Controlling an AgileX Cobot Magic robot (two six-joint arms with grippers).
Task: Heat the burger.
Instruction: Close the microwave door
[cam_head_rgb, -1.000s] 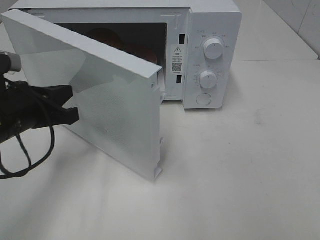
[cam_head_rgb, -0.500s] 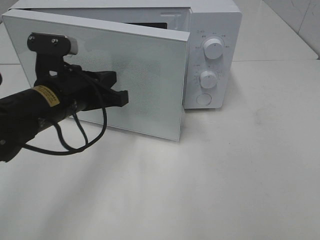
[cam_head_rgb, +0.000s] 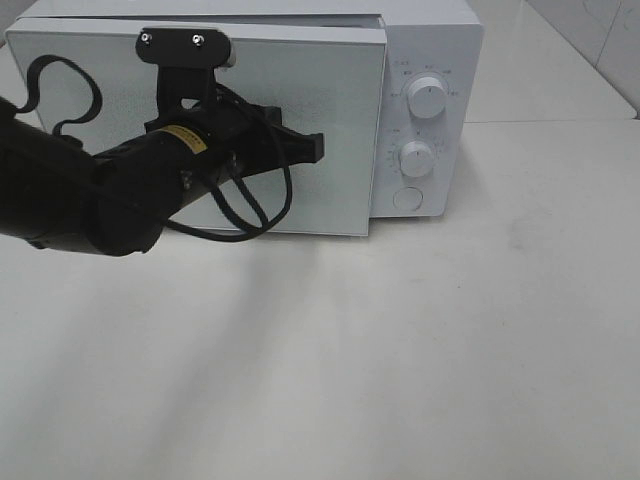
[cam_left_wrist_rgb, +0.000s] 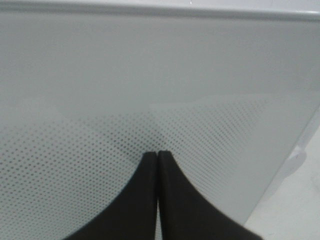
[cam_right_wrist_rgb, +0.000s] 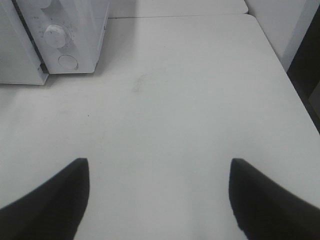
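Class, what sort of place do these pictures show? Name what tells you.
Probably a lab bench mocked up as a kitchen: a white microwave on a plain white table, with a robot's shut left claw at its door.

White microwave (cam_head_rgb: 430, 45) on white table (cam_head_rgb: 450, 350), door (cam_head_rgb: 340, 195) almost shut.

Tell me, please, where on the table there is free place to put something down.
The table is bare across its front, before the microwave, and at the right beside the knobs. It is crowded only at the left: the shut left gripper and its arm lie against the door. The open right gripper hangs over bare table.
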